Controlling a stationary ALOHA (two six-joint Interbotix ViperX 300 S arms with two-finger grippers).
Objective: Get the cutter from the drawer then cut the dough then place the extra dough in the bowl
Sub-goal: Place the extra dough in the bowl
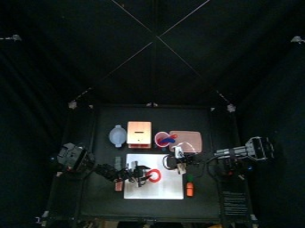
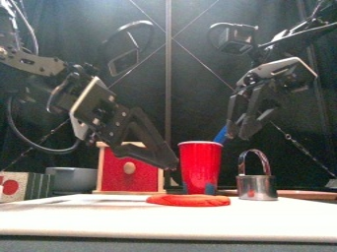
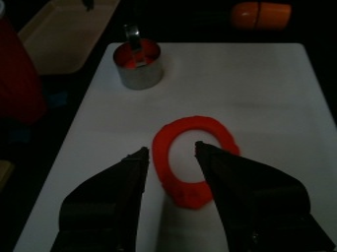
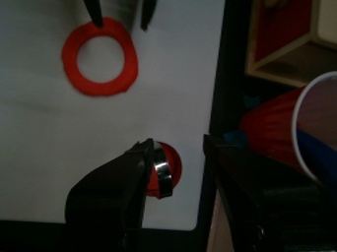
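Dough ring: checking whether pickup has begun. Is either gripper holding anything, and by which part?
Nothing is held. The left gripper hangs open over the dough ring's edge; the right gripper, also open, is above the cutter.

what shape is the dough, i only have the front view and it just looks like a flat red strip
Observer: It is a ring of red dough with an open middle, lying flat on the white cutting board.
Operator: are the left jaws open or shut
Observer: Open. In the left wrist view the left gripper has one jaw on each side of the ring's near rim. I cannot tell whether they touch it.
Operator: anything out to the right that i'm missing
Observer: An orange toy food lies just past the board's right edge.
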